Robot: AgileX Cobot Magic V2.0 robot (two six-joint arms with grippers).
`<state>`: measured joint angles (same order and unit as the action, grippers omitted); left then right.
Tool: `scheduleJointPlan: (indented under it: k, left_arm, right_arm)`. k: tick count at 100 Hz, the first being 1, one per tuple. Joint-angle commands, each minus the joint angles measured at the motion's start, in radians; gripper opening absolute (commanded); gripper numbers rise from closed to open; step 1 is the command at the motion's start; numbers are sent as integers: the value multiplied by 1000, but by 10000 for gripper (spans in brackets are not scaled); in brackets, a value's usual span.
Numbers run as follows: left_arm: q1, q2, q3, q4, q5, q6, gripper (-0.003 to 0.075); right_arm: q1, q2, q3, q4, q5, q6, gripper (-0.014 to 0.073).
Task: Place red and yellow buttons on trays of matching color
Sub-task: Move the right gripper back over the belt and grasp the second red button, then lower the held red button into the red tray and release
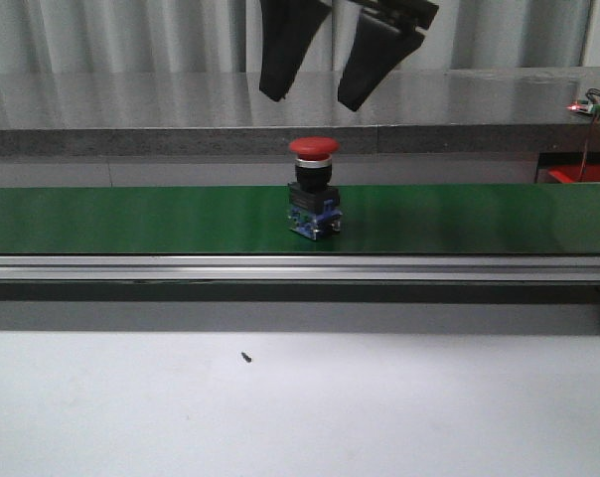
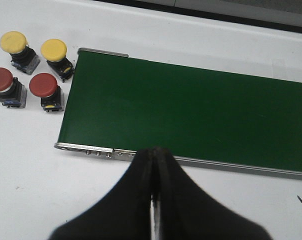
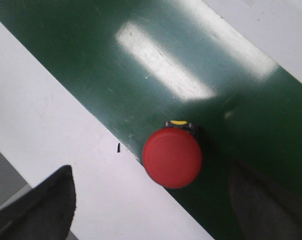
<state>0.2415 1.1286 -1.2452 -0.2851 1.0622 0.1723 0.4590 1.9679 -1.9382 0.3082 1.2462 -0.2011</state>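
A red button (image 1: 313, 189) stands upright on the green belt (image 1: 131, 219), close to the belt's near edge, and the right tool (image 1: 315, 50) hangs straight above it with its two black fingers (image 3: 38, 210) spread wide and nothing between them. The button looks like hard plastic, small and probably light, with a smooth round red cap on top, a black neck under it and a blocky blue base at the bottom. I think the cap would be slippery and might pop out of a squeeze, so the black neck or the square base looks like the better place to take hold (the flat sides give the fingers something to press on). It is top-heavy looking, so a bump from one finger could tip it over. The left tool (image 2: 153, 200) is pinched shut with nothing in it, and hovers over the white worktop (image 2: 31, 190) beside the belt's metal rail (image 2: 86, 148). From its camera, four more buttons wait off the end of the belt at about ten o'clock: two yellow buttons (image 2: 53, 50) at the back and two red buttons (image 2: 43, 86) in front, standing close together but apart. I cannot see any trays in these views. A tiny dark speck (image 1: 246, 356) lies on the worktop at about seven o'clock from the belt button, and it blocks nothing.
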Motion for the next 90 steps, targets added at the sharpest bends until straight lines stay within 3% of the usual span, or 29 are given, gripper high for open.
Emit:
scheduleJointPlan:
  k: [1, 48, 55, 74, 90]
  left_arm:
    - [-5, -24, -24, -26, -49, 3, -20]
    - [-5, -24, -24, -29, -49, 3, -20]
    - [-5, -24, -24, -29, -49, 3, -19]
    - [-5, -24, -24, -34, -49, 3, -20]
    - [-5, -24, -24, -34, -49, 3, -20]
  right_arm:
    - [1, -49, -8, 8, 88, -8, 616]
    - [1, 26, 25, -102, 86, 2, 599]
    - [1, 26, 25, -109, 86, 10, 531]
    - [1, 24, 25, -150, 86, 29, 232]
    - [-4, 3, 23, -164, 86, 37, 176]
